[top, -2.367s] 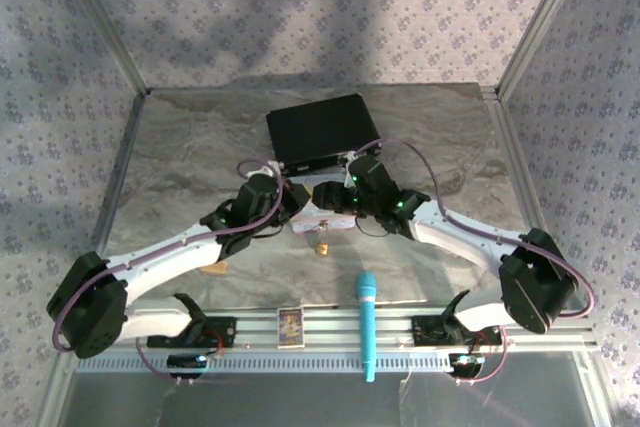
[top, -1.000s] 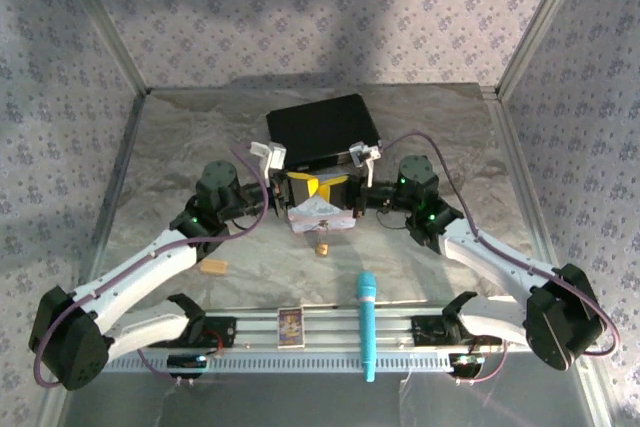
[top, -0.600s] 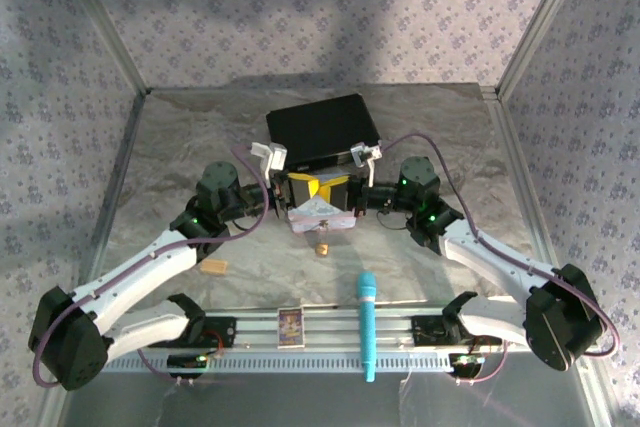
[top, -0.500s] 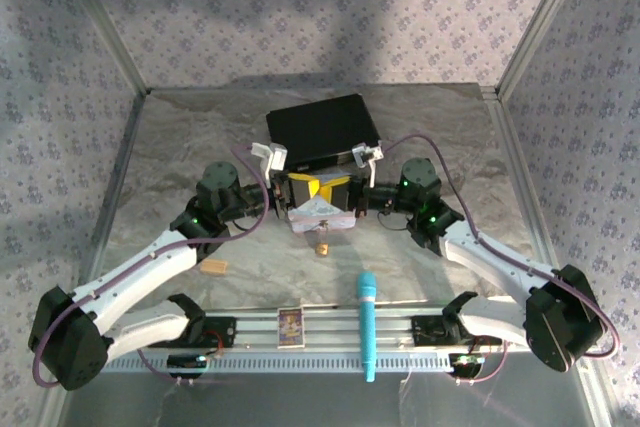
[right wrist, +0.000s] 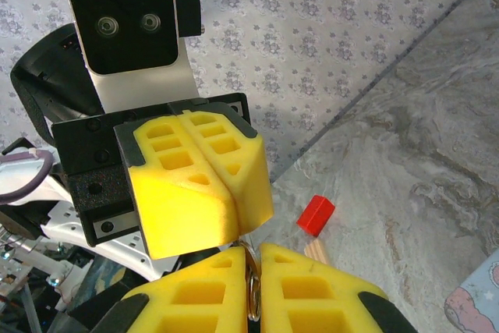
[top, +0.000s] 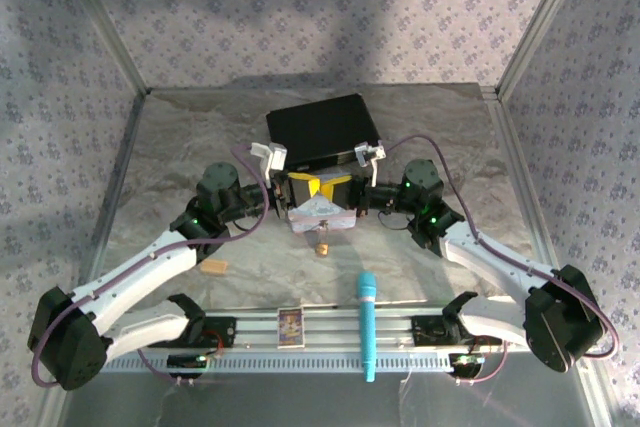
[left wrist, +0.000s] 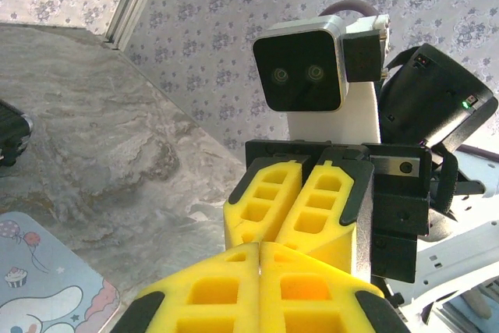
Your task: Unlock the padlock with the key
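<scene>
Both tools are up off the tabletop (top: 180, 157) now. From the top camera I see the left tool (top: 303, 190) and the right tool (top: 337, 190) tip to tip above the pastel tin (top: 320, 217), where a couple of seconds ago they were down low and crowded over it. In the last second they have barely shifted. The padlock (top: 322, 246) is the brass speck on the near side of the tin, in the same spot as before and apart from both tools. I cannot tell from here whether its shackle is open. The tan block (top: 214, 268) and turquoise stick (top: 367, 325) lie closer to the arm bases. From the left wrist, the left tool (left wrist: 260, 286) has its pads pressed flat together with nothing showing between them. The right tool (left wrist: 300, 200) faces it, tips nearly touching, with a corner of the tin (left wrist: 47, 302) below. From the right wrist, the right tool (right wrist: 251, 271) is pinched narrow on the key (right wrist: 251, 282), of which I see only a thin metal loop between the pads. That loop reaches up to the tip of the left tool (right wrist: 210, 169), and the red block (right wrist: 316, 214) lies on the tabletop beyond. I read this as the key being re-seated in mid-air, so it has not yet met the padlock.
</scene>
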Controlling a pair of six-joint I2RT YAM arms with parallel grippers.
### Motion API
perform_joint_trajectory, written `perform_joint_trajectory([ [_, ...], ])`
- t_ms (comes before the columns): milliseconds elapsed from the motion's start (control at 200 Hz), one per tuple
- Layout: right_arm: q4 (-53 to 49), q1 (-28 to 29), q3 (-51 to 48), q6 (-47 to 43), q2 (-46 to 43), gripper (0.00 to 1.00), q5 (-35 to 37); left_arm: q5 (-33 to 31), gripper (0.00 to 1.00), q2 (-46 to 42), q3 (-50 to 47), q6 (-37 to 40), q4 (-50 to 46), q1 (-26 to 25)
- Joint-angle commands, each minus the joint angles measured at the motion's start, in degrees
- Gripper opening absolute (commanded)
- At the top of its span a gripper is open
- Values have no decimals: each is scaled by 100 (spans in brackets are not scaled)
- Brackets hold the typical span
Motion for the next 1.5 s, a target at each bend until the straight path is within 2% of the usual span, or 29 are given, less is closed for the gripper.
perform_joint_trajectory([
  [0,125,20,-38,70,21,10,154,256,0,-127,71,20,333,-119],
  [485,281,65,-12,189,125,15,116,170,0,-84,39,-10,368,-134],
  [745,381,76,-75,220,144,3,28,61,0,-63,36,-2,305,-134],
  [890,254,59,-177,150,109,1,131,-300,0,-20,5,-34,220,-125],
  [925,190,51,-189,140,117,1,157,-508,7,-22,-2,-68,167,-126],
  [955,129,42,-201,121,128,1,195,-710,21,-34,-17,-104,114,-112],
  [1044,-110,0,-235,47,118,0,324,-1327,78,-172,-166,-356,162,-17],
  [1079,-167,-19,-277,31,105,0,376,-1485,90,-241,-203,-433,166,22],
  [1119,-286,-42,-306,-16,81,0,441,-1689,99,-329,-236,-450,114,28],
  [1234,-663,-95,-404,-201,-20,0,714,-2263,100,-545,-214,-469,-258,27],
  [1309,-950,-151,-437,-287,-80,0,914,-2769,100,-587,-59,-619,-887,25],
  [1384,-1478,-182,-409,-440,-151,0,1207,-3328,90,-477,251,-938,-1983,26],
  [1444,-2043,-195,-362,-476,-218,0,1617,-3472,85,-328,412,-1147,-2544,-6],
  [1494,-2602,-127,-292,-840,-277,0,2023,-3561,79,-198,445,-1364,-2842,-64],
])
